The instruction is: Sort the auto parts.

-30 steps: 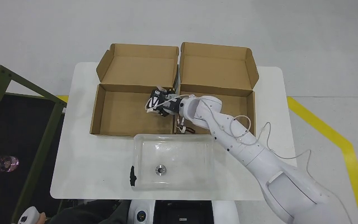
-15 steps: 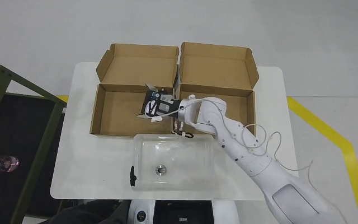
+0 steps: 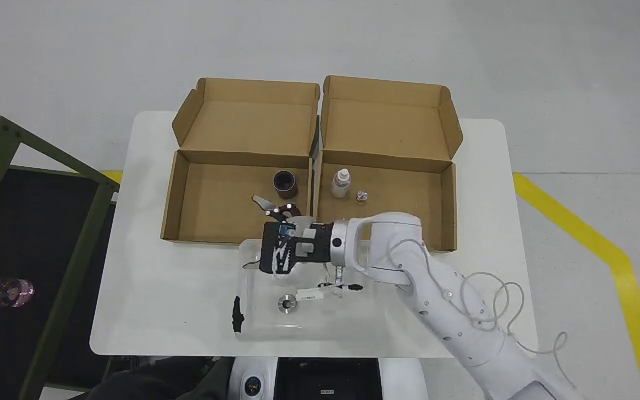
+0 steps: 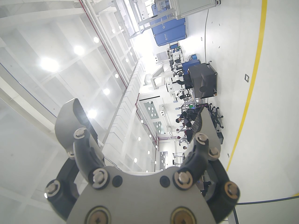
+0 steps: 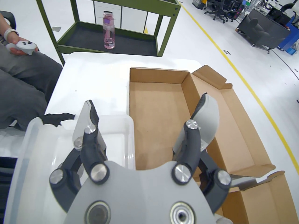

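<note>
Right gripper (image 5: 147,101) spread wide and empty over the far edge of the clear bin (image 3: 260,325), next to the left box (image 3: 210,200).

Two open cardboard boxes sit side by side on the white table (image 3: 150,250), with the one bin in front of them. The left box holds one dark ring (image 3: 285,181). The right box (image 3: 420,190) holds one small white bottle (image 3: 342,181) and one tiny part (image 3: 363,195) near it. One round metal part (image 3: 288,303) lies in the bin, and one black scrap (image 3: 237,315) sits on its rim. The left gripper (image 4: 139,108), fingers apart and holding nothing, points up towards the hall ceiling.
</note>
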